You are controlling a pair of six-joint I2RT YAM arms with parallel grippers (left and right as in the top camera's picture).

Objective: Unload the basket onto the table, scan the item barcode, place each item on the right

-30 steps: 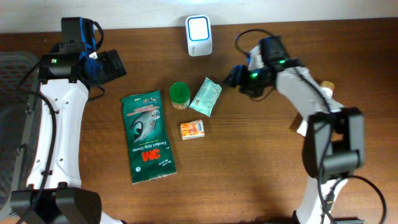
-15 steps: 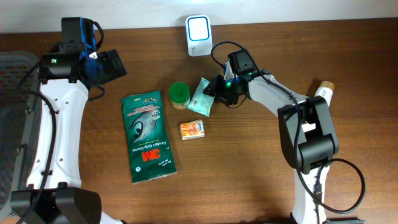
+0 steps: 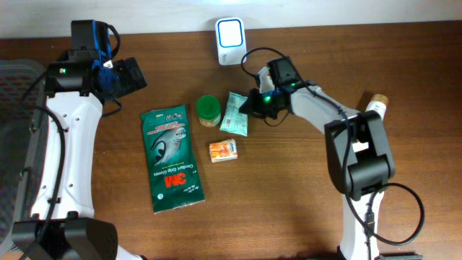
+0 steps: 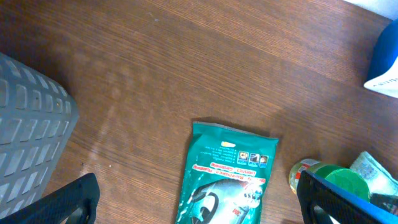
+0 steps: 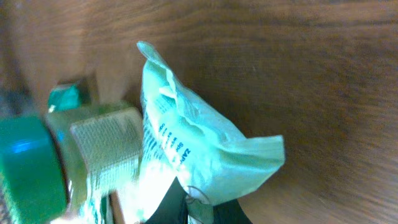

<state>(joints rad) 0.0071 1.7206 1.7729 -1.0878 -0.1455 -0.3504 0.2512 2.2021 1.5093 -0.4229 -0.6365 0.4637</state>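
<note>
Brown wooden table (image 3: 303,188): right pincer (image 3: 251,106) clamped on the mint packet (image 3: 234,119); left pincer (image 3: 132,74) spread apart.

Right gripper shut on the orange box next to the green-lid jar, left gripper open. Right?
No. The right gripper is shut on the pale green packet next to the green-lid jar, not the orange box; see right wrist view; left gripper open.

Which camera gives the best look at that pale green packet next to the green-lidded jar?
The right wrist view: the pale green packet shows large in the middle of the frame, its blurred print visible. Overhead shows it small, beside the green-lidded jar. The left wrist view catches only a corner at its right edge.
</note>
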